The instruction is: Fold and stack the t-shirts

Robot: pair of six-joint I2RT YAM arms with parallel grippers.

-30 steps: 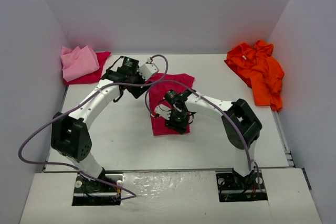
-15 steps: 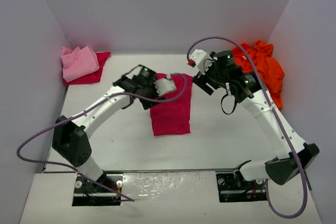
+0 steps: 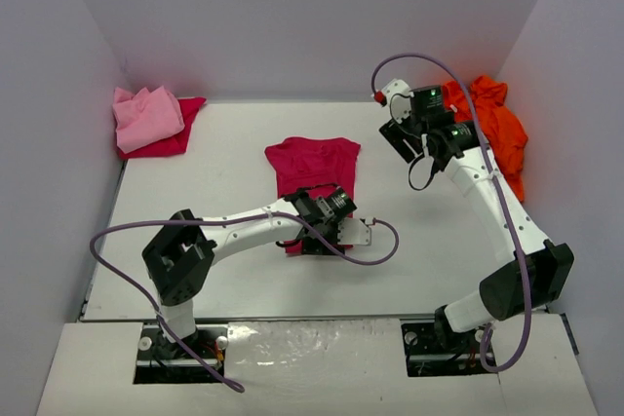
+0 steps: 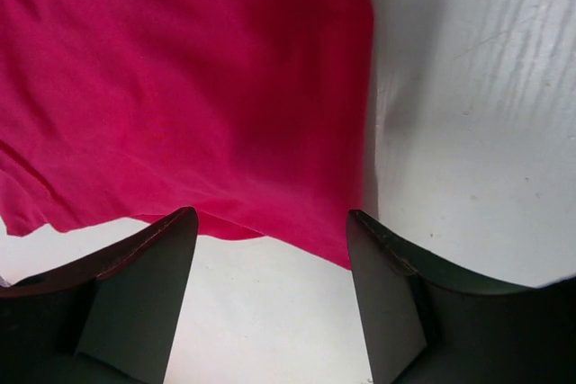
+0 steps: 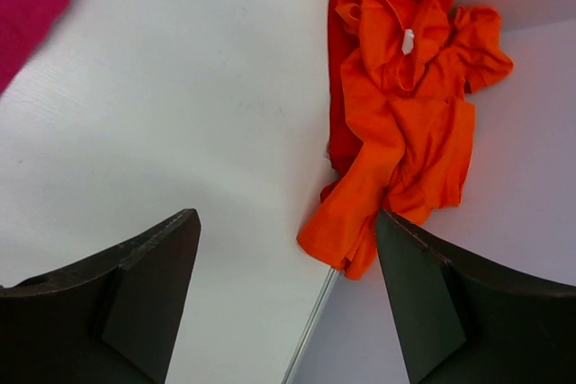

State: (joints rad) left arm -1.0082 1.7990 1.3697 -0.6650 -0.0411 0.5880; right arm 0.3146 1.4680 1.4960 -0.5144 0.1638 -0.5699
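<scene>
On the white table (image 3: 195, 202), centre: left gripper (image 4: 270, 218) spread at the near hem of the flat crimson-magenta cloth t-shirt (image 3: 312, 163).
Far left, a crumpled light pink t-shirt (image 3: 146, 116) lies well apart. The crimson shirt's long axis runs near-to-far, and the left arm is nearer. Its wrist view shows the hem corner just beyond the fingers (image 4: 144, 258), which the top view hides. Rightward, the right gripper (image 5: 288, 218), spread and empty, hovers near the heaped bright orange t-shirt (image 5: 405, 123).

Top high, wide; wrists close, downward; crimson shirt (image 3: 312, 161) shared.
</scene>
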